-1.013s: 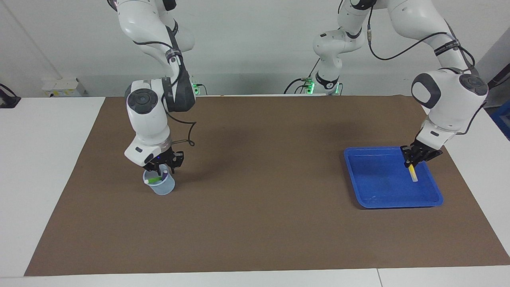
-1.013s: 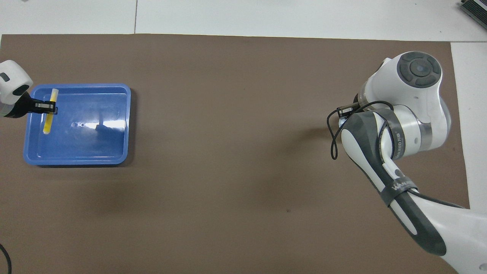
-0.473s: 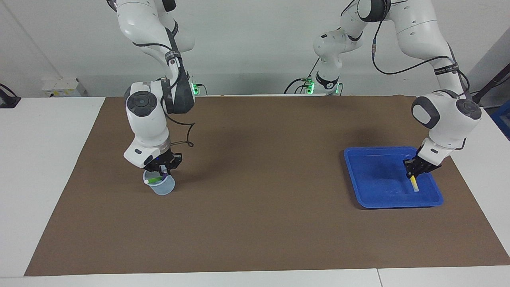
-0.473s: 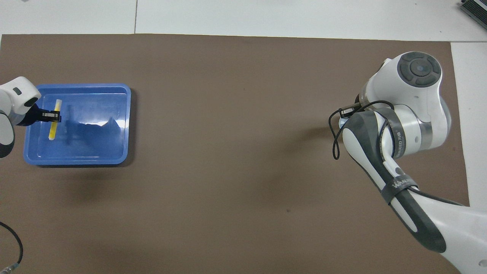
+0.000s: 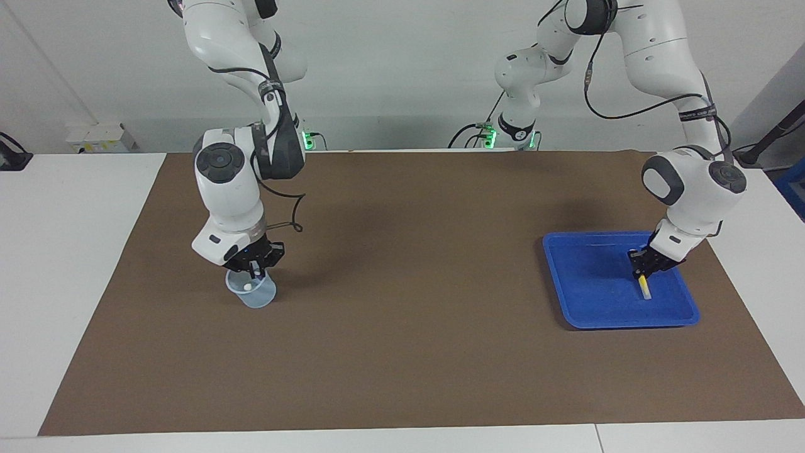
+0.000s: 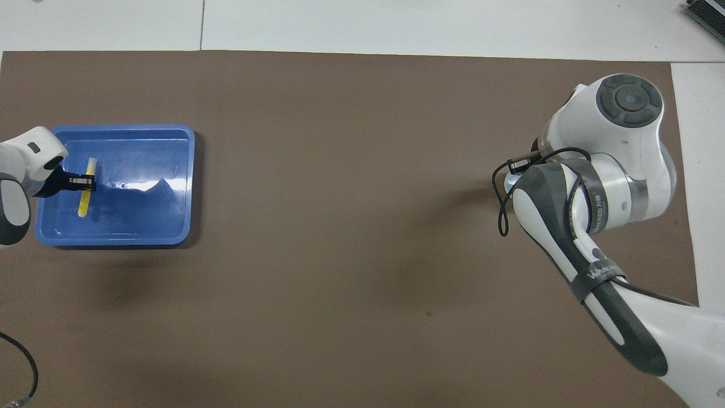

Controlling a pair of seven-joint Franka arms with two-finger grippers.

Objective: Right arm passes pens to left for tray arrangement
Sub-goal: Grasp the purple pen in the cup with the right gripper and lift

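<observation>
Over the blue tray (image 5: pixel 591 302), at the left arm's end of the table: left gripper (image 5: pixel 641 274) clamped on the yellow pen (image 5: pixel 645 289), pen tilted, pale tip low at the tray floor. At the right arm's end: right gripper (image 5: pixel 255 270) lowered into the translucent cup (image 5: pixel 255 296), fingertips brought together; whether on a pen, cannot tell. One pale pen end (image 5: pixel 248 285) visible inside the cup. Brown mat (image 5: pixel 402 352) beneath both.
</observation>
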